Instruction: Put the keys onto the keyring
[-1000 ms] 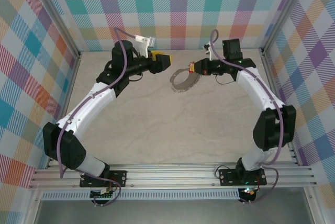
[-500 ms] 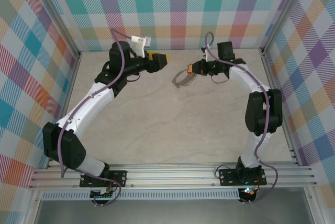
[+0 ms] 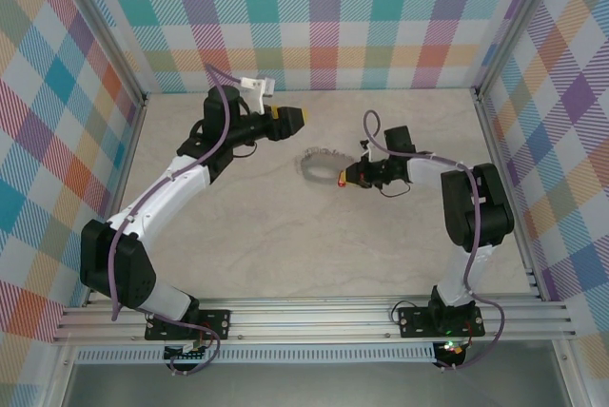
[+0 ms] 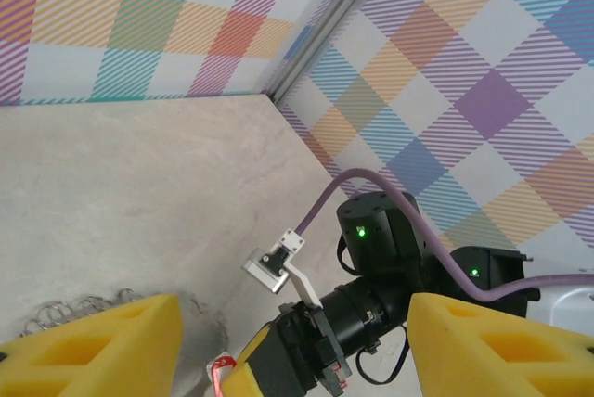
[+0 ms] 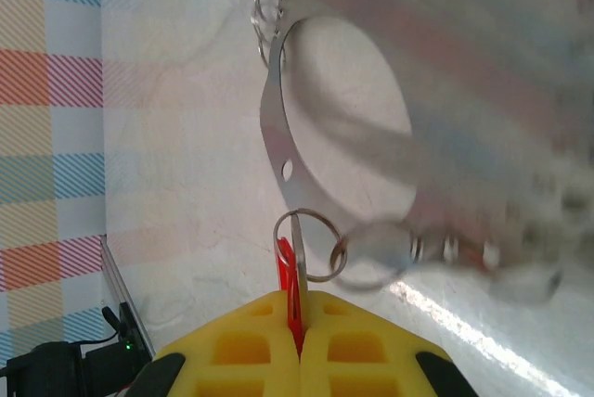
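Two end effectors flank the keyring. The left end effector [image 3: 288, 117], at the far left, stands with its jaws apart and empty, well apart from the ring. The keyring [image 3: 319, 164] hangs from the key between the arms, to the right of that end effector and nearer. The red-tagged key [image 5: 290, 272] points lengthwise to the left, out of its holder and at the ring's band; the two touch. The right end effector [image 3: 347, 177] is clenched on the key, just right of the ring. It is judged the nearer arm for threading.
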Robot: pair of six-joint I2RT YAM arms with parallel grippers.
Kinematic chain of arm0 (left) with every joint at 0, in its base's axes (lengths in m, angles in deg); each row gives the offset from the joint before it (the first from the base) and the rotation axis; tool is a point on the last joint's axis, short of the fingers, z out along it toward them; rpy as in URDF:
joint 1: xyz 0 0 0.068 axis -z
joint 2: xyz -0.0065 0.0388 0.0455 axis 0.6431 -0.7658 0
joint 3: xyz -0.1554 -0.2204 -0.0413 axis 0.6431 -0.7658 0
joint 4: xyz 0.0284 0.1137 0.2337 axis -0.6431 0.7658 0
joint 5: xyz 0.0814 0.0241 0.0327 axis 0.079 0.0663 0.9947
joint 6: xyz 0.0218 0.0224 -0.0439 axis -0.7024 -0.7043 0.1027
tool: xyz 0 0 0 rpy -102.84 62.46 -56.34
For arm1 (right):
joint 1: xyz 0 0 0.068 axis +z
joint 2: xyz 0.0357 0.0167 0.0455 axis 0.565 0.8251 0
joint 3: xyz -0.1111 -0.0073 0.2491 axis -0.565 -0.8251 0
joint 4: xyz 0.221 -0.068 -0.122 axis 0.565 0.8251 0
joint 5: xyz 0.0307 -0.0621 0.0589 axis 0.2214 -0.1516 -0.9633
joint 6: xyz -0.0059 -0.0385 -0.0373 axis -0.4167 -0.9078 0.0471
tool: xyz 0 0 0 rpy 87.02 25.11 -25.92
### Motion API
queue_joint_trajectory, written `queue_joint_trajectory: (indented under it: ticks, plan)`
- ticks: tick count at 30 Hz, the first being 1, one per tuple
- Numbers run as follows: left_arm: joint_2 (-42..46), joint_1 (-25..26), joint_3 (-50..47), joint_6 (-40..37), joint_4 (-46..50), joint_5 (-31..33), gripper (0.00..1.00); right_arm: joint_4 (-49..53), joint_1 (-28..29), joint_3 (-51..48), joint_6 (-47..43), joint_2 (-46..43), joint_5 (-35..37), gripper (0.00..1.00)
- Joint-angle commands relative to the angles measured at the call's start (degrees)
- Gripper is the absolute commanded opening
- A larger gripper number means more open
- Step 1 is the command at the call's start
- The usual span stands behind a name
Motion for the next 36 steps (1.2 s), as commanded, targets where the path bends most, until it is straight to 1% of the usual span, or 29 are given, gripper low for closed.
queue_joint_trajectory:
  ticks: [1,7,11,13,15,16,18,21,22,23,25,28,32,34,36]
  plan:
    - [1.83,-0.61,-0.72,2.06,-2.36,-1.25,0.65,-4.4,1.18,-2.38,2.09,-1.58,-0.25,0.0]
    - [1.31,-0.61,-1.54,3.49,-3.13,-1.38,0.65,-6.72,2.98,-6.26,3.61,-0.94,-0.53,0.0]
    - [1.14,-0.52,-1.67,3.7,-2.82,-1.68,0.65,-7.67,5.21,-9.34,4.96,-3.79,-1.41,0.0]
    - [1.07,-0.44,-1.59,3.72,-2.49,-2.14,0.65,-6.72,7.06,-10.69,4.96,-6.39,-2.17,0.21]
    - [1.07,-0.44,-1.29,3.33,-1.72,-3.05,0.66,-6.15,7.91,-13.25,5.16,-10.63,-2.1,0.48]
    - [1.24,-0.44,-1.25,3.07,-1.3,-3.49,0.67,-5.77,7.81,-14.52,5.26,-13.05,-1.75,0.59]
    - [1.87,-0.35,-1.85,2.79,-1.03,-4.09,0.71,-3.31,7.05,-16.11,4.74,-18.52,0.28,0.84]
    - [3.54,-0.27,-3.55,2.84,-1.0,-3.4,0.96,0.29,4.75,-15.83,4.91,-25.56,1.29,0.98]
    - [4.45,-0.3,-4.32,2.91,-1.07,-2.6,1.0,1.37,4.02,-15.45,5.02,-27.65,1.8,1.0]
    - [5.66,-0.26,-5.54,2.97,-1.24,-1.55,1.0,2.89,3.45,-14.8,4.96,-29.84,3.03,1.0]
    - [8.25,-0.18,-7.82,2.89,-1.67,0.79,1.0,6.29,2.6,-13.0,4.48,-33.51,6.25,1.0]
    - [13.52,-0.17,-11.79,2.93,-1.6,7.87,1.0,11.54,1.34,-9.92,3.42,-38.65,15.57,1.0]
    - [22.11,-0.17,-18.91,2.06,-3.13,23.66,1.0,15.02,-1.3,-7.42,2.76,-42.34,32.63,1.0]
    - [26.12,-0.17,-22.65,-0.57,-4.6,30.54,1.0,14.6,-2.38,-6.93,3.44,-42.47,42.36,1.0]
    - [28.89,-0.17,-25.64,-2.98,-4.42,37.99,1.0,11.8,-2.83,-8.1,4.1,-42.01,52.5,1.0]
